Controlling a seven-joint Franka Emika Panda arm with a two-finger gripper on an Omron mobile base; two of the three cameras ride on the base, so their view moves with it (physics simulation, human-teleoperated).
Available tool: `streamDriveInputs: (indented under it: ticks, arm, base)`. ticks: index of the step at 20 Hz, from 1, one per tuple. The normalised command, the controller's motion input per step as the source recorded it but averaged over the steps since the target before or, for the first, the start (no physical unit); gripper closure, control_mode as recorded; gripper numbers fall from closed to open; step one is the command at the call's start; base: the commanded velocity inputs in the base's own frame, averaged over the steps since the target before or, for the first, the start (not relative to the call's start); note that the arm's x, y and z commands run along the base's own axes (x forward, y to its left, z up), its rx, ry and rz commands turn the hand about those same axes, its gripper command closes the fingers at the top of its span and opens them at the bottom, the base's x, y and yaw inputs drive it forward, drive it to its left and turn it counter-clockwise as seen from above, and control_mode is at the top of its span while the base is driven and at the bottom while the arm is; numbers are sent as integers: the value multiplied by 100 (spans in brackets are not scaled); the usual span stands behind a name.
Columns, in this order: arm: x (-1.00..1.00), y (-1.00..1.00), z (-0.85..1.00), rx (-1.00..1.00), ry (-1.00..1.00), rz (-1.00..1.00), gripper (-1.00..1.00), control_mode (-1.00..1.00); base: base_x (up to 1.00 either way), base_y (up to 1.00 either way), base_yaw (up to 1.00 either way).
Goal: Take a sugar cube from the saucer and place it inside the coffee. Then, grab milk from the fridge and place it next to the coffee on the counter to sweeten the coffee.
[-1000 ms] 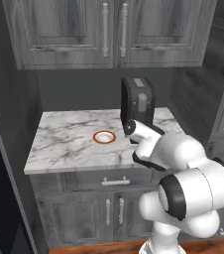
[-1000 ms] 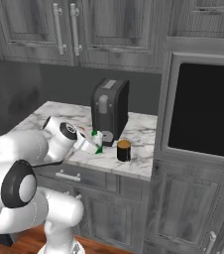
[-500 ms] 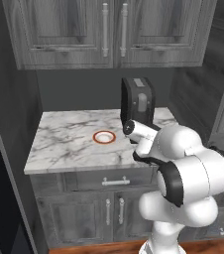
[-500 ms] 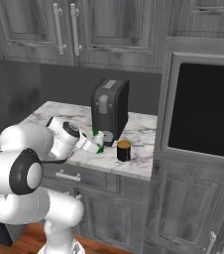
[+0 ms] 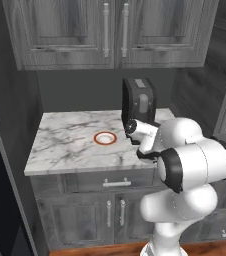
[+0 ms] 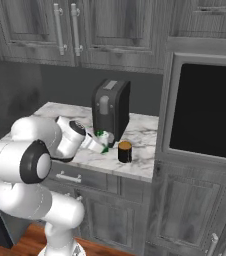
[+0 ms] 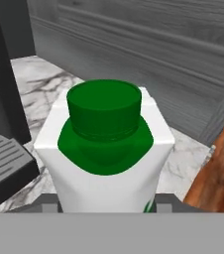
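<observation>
- Hand view: we see the milk close ahead, its green cap toward us, wedged between our fingers, which grip its sides.
- Right base view: milk over the counter, just left of the coffee, before the coffee machine.

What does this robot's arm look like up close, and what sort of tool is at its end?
The arm is made of glossy white, rounded, bulging segments joined by dark rings at the joints, like a chain of smooth shells rising from a white pedestal. No loose cables or markings show. It narrows to a small white wrist with a black round cap, ending in the tool, whose two small dark fingertips are short and blocky.
</observation>
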Motion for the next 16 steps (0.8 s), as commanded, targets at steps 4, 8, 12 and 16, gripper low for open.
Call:
streamDriveInputs:
  ticks: [4,8,12,16]
  arm:
    - [9,-3,-1,0,0,0,-100,-100]
    - [1,0,6,0,-1,0,-100,-100]
    - [0,9,53,0,-13,0,-100,-100]
    - [-9,24,93,-1,-22,-2,-100,-100]
  base:
    - [0,0,0]
    - [0,0,0]
    - [0,0,0]
    - [0,0,0]
